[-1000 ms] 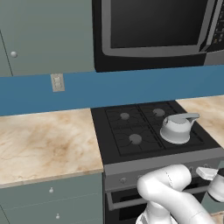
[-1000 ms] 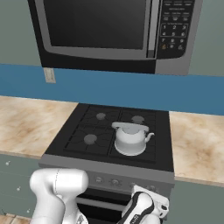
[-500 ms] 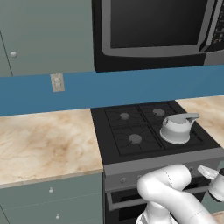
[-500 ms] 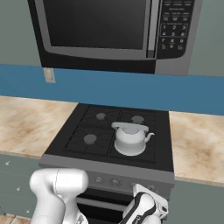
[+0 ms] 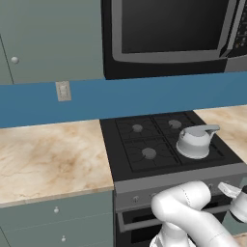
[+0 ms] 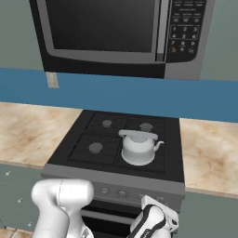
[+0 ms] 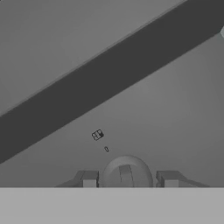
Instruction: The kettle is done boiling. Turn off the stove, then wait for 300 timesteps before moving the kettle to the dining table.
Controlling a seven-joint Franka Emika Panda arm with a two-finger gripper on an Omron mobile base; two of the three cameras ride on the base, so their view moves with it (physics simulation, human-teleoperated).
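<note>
The kettle point(image 5: 195, 142) sat on the stove point(image 5: 164, 149) at the right of the left base view — on the front right burner. Low in the hand view, the gripper point(image 7: 126, 178) straddled a round grey knob point(image 7: 126, 171) on the front panel, fingers point(image 7: 89, 178) open with a gap on either side of it.

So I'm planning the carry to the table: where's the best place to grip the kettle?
Take the kettle by its handle, coming straight down from above. The flat handle arches clear over the lid, leaving a gap for fingers, and the kettle sits upright on the stove. Its rounded body looks too wide and slippery for the jaws.
</note>
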